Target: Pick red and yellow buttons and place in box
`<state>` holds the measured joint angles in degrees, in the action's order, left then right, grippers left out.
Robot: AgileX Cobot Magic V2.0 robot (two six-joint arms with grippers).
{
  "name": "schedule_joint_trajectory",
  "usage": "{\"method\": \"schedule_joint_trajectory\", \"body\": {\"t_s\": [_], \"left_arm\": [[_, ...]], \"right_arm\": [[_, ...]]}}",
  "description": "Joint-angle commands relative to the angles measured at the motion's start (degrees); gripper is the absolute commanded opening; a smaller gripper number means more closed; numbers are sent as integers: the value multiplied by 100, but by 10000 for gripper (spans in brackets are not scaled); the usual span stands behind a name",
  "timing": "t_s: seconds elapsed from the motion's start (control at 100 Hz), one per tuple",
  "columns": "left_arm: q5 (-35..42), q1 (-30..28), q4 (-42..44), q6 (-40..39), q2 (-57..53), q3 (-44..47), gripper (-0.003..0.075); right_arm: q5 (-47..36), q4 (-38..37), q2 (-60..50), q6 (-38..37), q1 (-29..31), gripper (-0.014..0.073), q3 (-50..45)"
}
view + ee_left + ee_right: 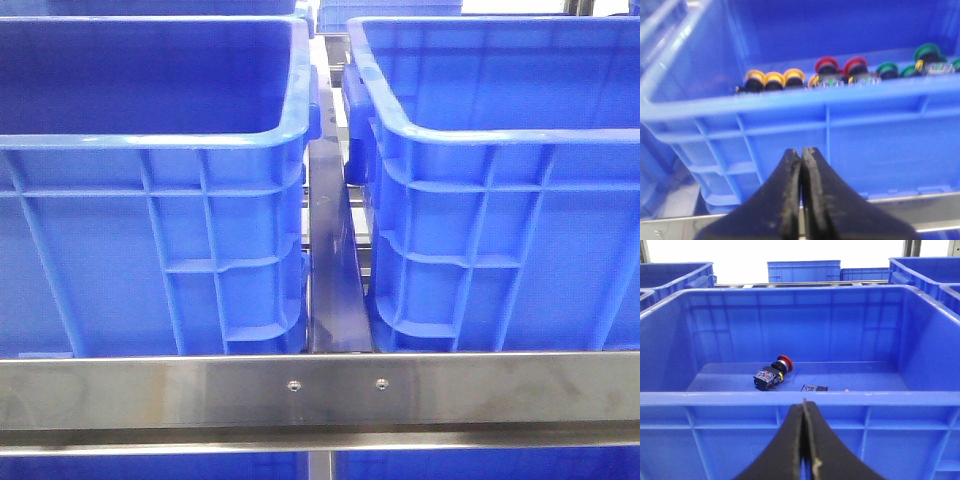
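Beyond the closed right gripper (804, 407), red button (784, 362) inside crate (790, 399).

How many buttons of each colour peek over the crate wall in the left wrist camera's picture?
Yellow buttons: 3 clear, maybe a fourth half hidden beside the red ones
Red buttons: 2
Green buttons: 3, maybe another cut off at the picture's edge
Total: 8 clearly seen

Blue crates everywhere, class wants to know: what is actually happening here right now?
Nothing is being held. The left end effector is shut and empty, outside a blue crate holding a row of yellow, red and green buttons. The right end effector, also shut and empty, faces another crate with one red button lying inside.
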<state>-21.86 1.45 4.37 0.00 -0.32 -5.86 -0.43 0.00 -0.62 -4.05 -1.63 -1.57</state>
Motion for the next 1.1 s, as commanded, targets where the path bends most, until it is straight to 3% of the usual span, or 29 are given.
{"method": "schedule_joint_trajectory", "body": {"t_s": [0.0,0.29,0.61,1.09], "left_arm": [[901,-15,23,-56,-166,27,-19],[2116,-15,33,-56,-166,630,-19],[2079,-15,44,-56,-166,630,-19],[2764,-15,53,-56,-166,630,-19]], "right_arm": [[-476,0,-122,18,33,-67,1],[-476,0,-122,18,33,-67,1],[-476,0,-122,18,33,-67,1],[-476,0,-122,18,33,-67,1]]}}
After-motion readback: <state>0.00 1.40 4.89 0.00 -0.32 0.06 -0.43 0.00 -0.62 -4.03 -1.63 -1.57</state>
